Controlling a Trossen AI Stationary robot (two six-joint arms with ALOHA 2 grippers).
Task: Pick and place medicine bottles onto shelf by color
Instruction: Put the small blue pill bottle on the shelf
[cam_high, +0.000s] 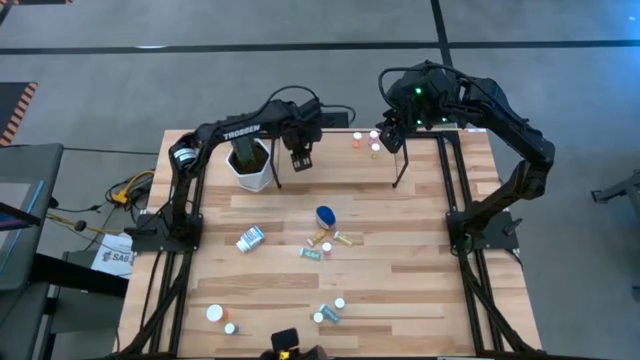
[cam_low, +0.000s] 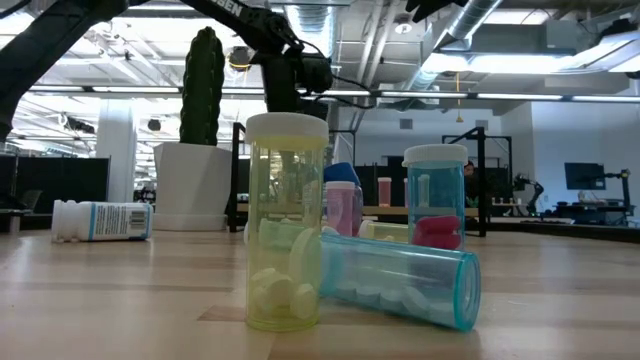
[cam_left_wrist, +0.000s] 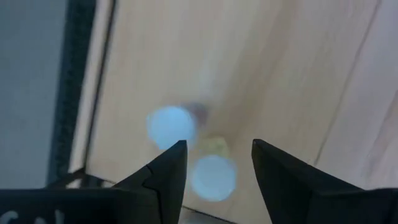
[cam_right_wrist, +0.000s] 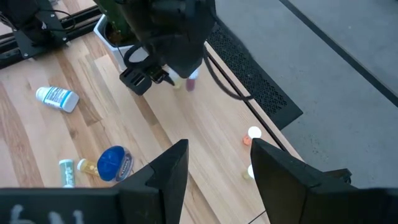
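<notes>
My left gripper (cam_left_wrist: 217, 149) hangs open, pointing down, over the shelf (cam_left_wrist: 280, 74) at the table's far side, beside the cactus pot (cam_high: 250, 162). Right below it two white-capped medicine bottles (cam_left_wrist: 171, 126) (cam_left_wrist: 213, 176) stand upright on the shelf board, one pink-bodied (cam_right_wrist: 191, 81), one yellowish. The fingers stand above them and apart from them. My right gripper (cam_right_wrist: 214, 155) waits open and high over the far right part of the shelf, with nothing between its fingers. Three more small bottles (cam_high: 375, 135) stand on the shelf near it.
Loose bottles lie mid-table: a rounded blue one (cam_high: 325, 215), a white one on its side (cam_high: 250, 238), several small ones (cam_high: 322, 246). More stand near the front edge (cam_high: 330, 312), among them a yellow one (cam_low: 287, 220) and a teal one on its side (cam_low: 400, 280). Black shelf posts (cam_high: 400, 180) rise near my grippers.
</notes>
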